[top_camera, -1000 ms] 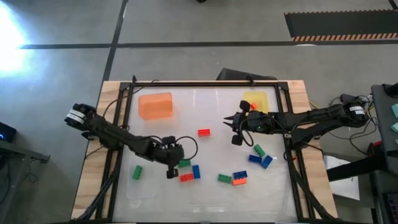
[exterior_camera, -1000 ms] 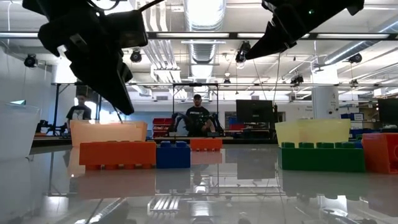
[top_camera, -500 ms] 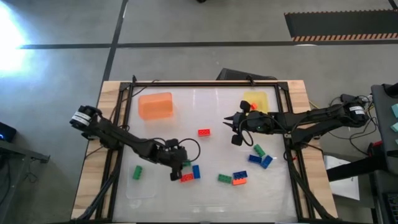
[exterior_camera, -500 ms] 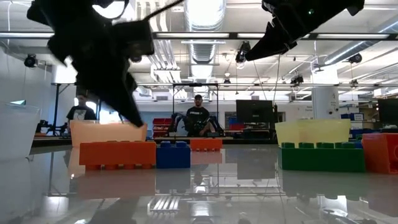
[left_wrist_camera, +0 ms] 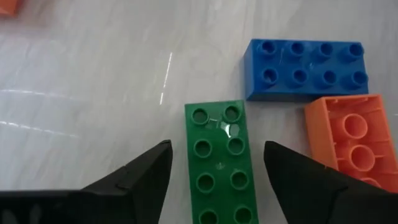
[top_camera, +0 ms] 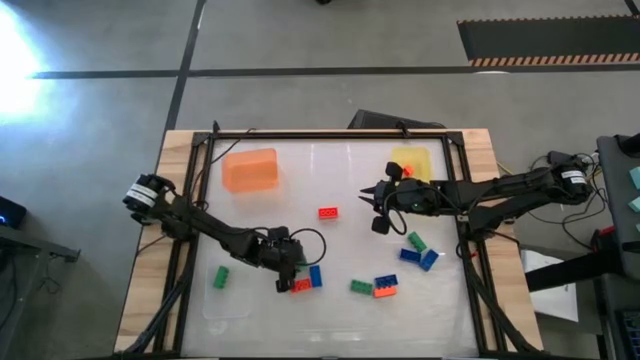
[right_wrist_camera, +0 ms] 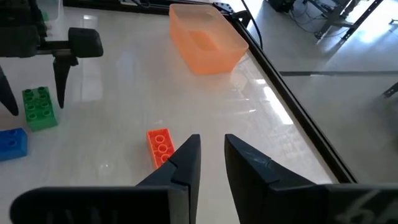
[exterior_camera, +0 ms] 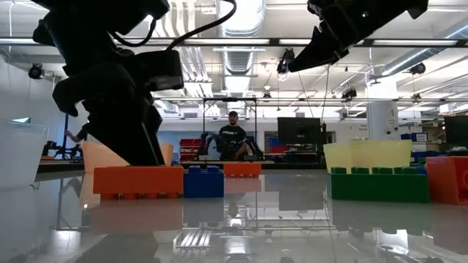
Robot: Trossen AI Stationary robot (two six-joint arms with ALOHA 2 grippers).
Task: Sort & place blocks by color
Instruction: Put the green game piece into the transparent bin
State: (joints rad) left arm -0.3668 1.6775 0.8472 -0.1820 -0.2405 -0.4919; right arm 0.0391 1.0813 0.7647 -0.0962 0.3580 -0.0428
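- Left gripper [left_wrist_camera: 214, 180] lowered over the near-centre of the white tabletop [top_camera: 340, 190], dark fingers [left_wrist_camera: 134, 177] spread wide on either side of a green studded plastic brick [left_wrist_camera: 219, 163], with gaps showing on both sides.
- Just beyond that brick, a blue studded brick [left_wrist_camera: 305, 68] and, touching it, an orange brick lying hollow side up [left_wrist_camera: 351, 140].
- Right gripper [top_camera: 376, 208] held above the tabletop's right half, fingers [right_wrist_camera: 183, 165] nearly together and holding nothing, pointed toward a small red-orange studded brick [top_camera: 328, 213] lying alone near the middle.
- Further bricks scattered along the near right: a green brick [top_camera: 361, 287] beside an orange one [top_camera: 384, 292], more blue and green pieces [top_camera: 418, 250] close by.
- Lone green brick [top_camera: 220, 277] at the near left.
- Translucent orange tray [top_camera: 250, 169] at the far left, translucent yellow tray [top_camera: 412, 163] at the far right.
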